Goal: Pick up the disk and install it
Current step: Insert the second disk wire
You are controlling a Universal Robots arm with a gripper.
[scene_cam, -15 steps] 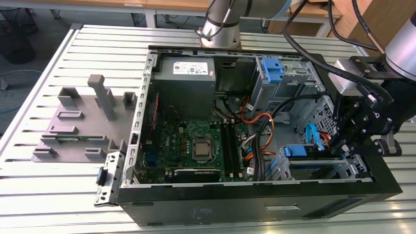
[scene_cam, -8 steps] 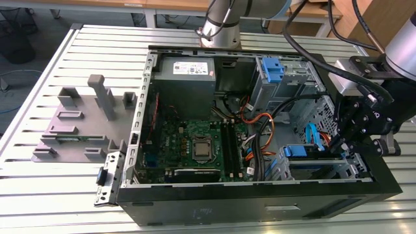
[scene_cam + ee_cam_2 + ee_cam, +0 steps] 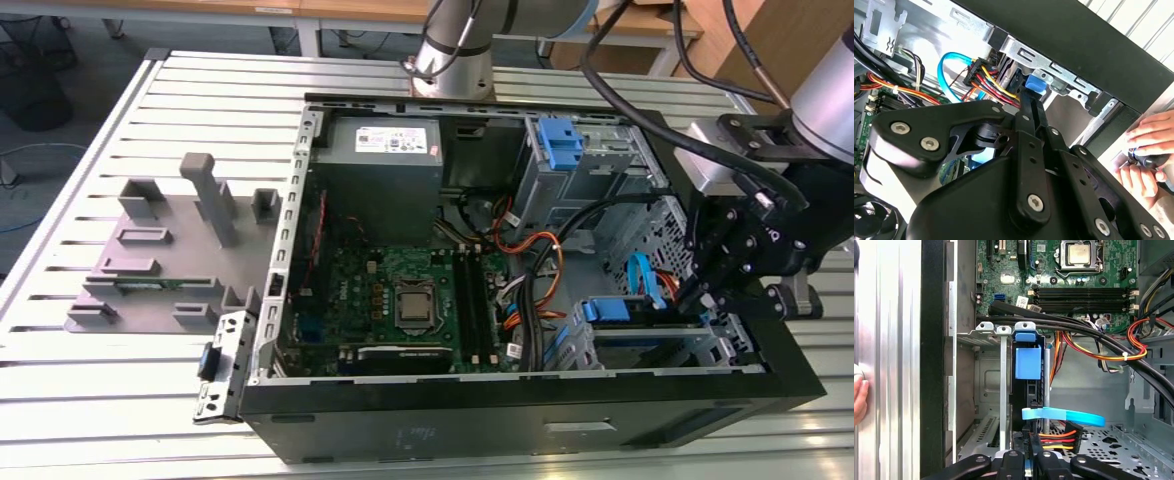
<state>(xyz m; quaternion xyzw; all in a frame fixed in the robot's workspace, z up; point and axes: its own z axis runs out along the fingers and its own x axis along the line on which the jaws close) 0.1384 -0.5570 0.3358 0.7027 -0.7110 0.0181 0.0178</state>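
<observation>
Gripper (image 3: pixel 727 280) poised over drive bay at case's front corner, disk (image 3: pixel 1027 363) edge-on directly ahead of fingers, long axis along approach; grip state unclear.

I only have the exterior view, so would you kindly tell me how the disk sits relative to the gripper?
Observer: In the first wrist view the disk stands on edge between the metal rails of the cage, straight ahead of the gripper.
Operator: Thank you. Is anyone near the case?
Observer: Yes. In the second wrist view, a person's hands are just outside the black wall of the case.
</observation>
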